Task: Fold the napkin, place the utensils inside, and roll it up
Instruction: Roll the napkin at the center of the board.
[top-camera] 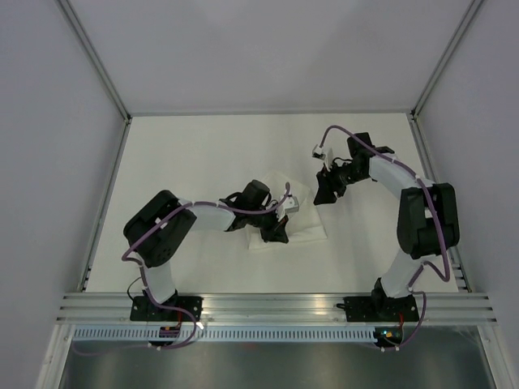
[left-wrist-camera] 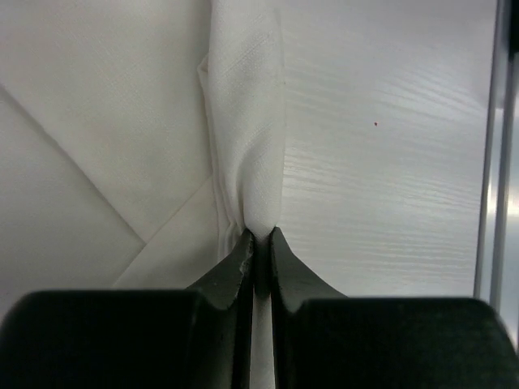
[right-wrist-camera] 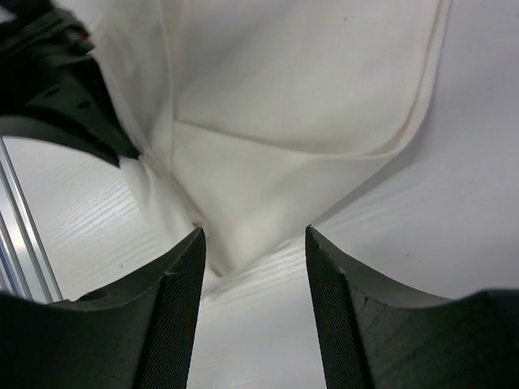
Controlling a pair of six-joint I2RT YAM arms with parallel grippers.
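Fingers (left-wrist-camera: 231, 284) of the left gripper (left-wrist-camera: 260, 237) pinch a folded edge of the napkin (left-wrist-camera: 243, 121). The right gripper (right-wrist-camera: 255, 235) is open; the napkin corner lies just ahead, between its fingers.

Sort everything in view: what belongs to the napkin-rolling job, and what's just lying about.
Job: napkin; left gripper, shut on its fold; right gripper, jaws open over its corner. No utensils visible.
Not the job: table; aluminium rail; enclosure walls.
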